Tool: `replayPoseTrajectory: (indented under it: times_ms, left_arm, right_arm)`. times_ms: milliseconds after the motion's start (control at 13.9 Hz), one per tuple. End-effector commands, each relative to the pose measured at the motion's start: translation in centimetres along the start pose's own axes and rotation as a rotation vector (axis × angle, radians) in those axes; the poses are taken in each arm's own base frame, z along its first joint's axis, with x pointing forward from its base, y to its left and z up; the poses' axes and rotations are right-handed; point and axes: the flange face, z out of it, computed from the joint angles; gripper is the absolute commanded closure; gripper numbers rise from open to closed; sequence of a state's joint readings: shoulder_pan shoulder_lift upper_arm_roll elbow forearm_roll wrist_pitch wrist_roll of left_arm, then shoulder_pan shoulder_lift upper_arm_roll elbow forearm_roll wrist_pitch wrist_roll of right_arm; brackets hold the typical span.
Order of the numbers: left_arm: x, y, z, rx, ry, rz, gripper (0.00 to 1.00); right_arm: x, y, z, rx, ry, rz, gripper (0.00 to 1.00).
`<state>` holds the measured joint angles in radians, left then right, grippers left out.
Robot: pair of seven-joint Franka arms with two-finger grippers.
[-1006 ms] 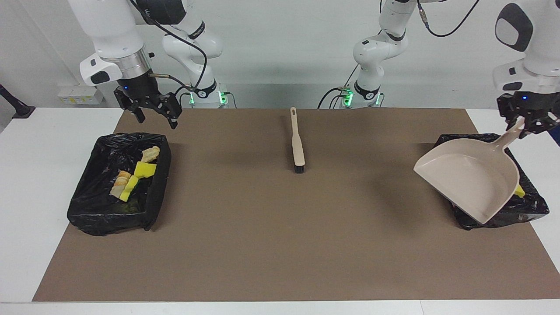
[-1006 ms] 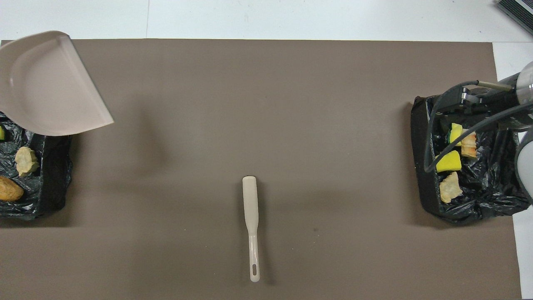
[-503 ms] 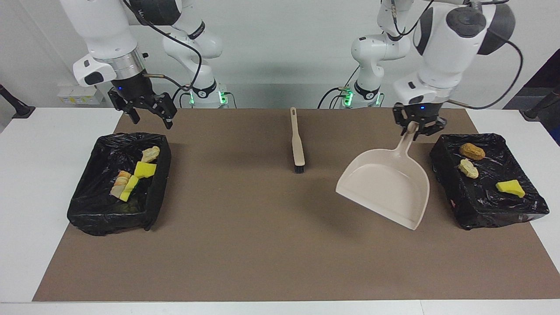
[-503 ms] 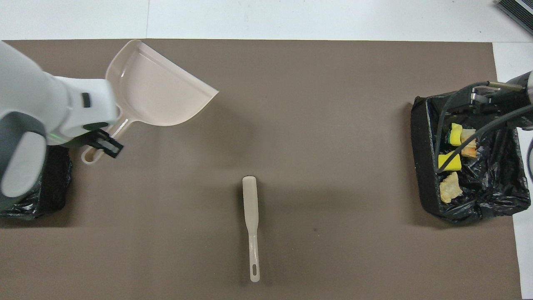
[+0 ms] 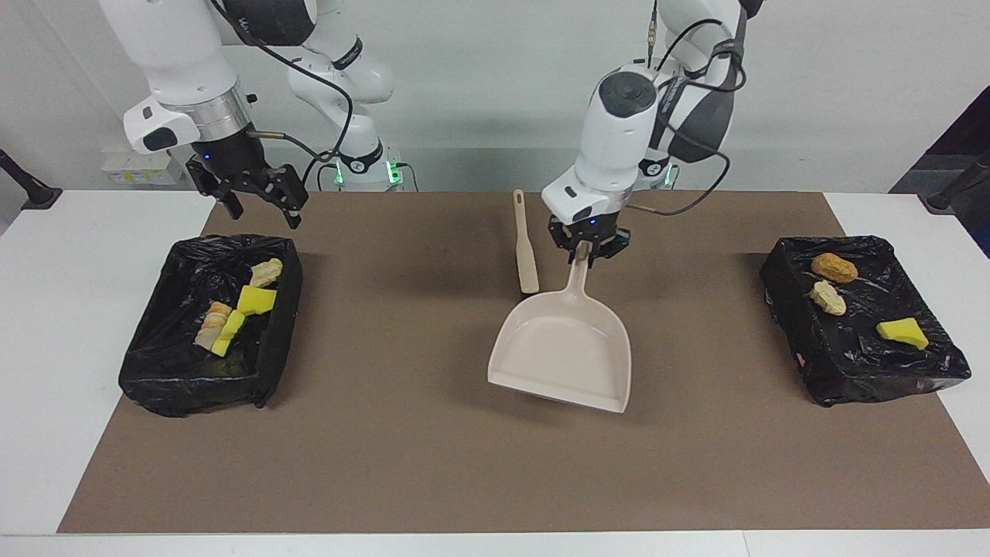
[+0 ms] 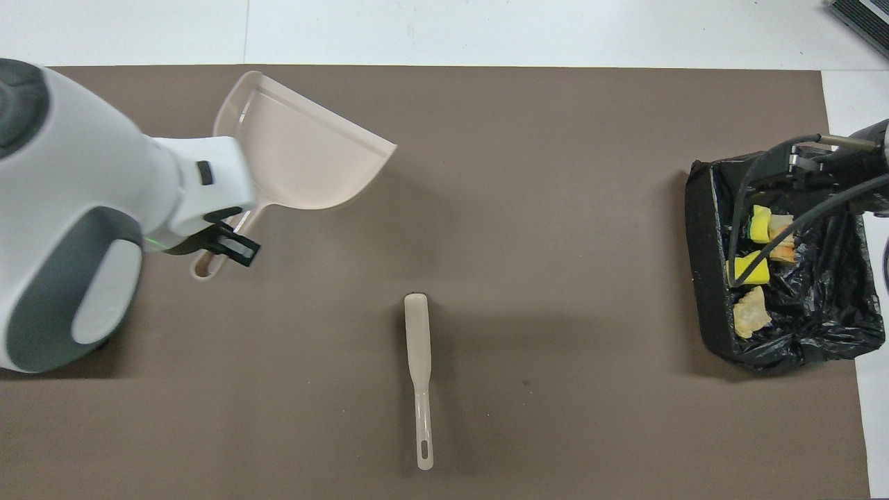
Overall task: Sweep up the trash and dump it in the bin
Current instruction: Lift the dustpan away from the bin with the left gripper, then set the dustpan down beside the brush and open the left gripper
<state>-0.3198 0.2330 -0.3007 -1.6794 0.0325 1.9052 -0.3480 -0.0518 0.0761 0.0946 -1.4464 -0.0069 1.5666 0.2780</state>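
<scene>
No legible text or labels anywhere

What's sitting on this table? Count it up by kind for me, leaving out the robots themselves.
Black-lined bins: 2
Yellow sponge chunks: 3
Bread-like lumps: 4
Dustpan: 1
Brush: 1
Total: 11

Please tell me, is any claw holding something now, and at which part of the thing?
The left claw holds the beige dustpan by the end of its handle, above the brown mat. The right claw is open and holds nothing.
</scene>
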Motion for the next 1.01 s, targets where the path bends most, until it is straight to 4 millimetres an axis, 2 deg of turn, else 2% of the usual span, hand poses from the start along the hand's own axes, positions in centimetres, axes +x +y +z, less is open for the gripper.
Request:
replayPoseTrajectory:
  times_ms: [0, 144, 287, 431, 575, 934]
  left_arm:
    - [1.7, 0.9, 2.4, -0.039, 0.027, -0.094, 1.00]
    - [2.9, 1.3, 4.7, -0.074, 0.056, -0.126, 1.00]
    - [3.3, 1.7, 5.7, -0.085, 0.064, -0.138, 1.00]
    - [3.4, 2.6, 6.9, -0.102, 0.073, -0.237, 1.00]
    - [3.2, 4.5, 9.8, -0.090, 0.041, -0.234, 1.00]
    - [2.9, 4.4, 10.2, -0.058, 0.032, -0.205, 1.00]
  right_arm:
    - [0.2, 0.7, 0.0, 0.010, -0.001, -0.014, 0.00]
    - [0.2, 0.6, 0.1, 0.010, -0.002, -0.014, 0.00]
    - [0.2, 0.7, 0.1, 0.009, -0.004, -0.011, 0.00]
    - [0.1, 0.6, 0.2, 0.009, -0.005, -0.011, 0.00]
    - [0.1, 0.6, 0.1, 0.009, -0.004, -0.011, 0.00]
    - [0.1, 0.6, 0.1, 0.009, -0.004, -0.016, 0.00]
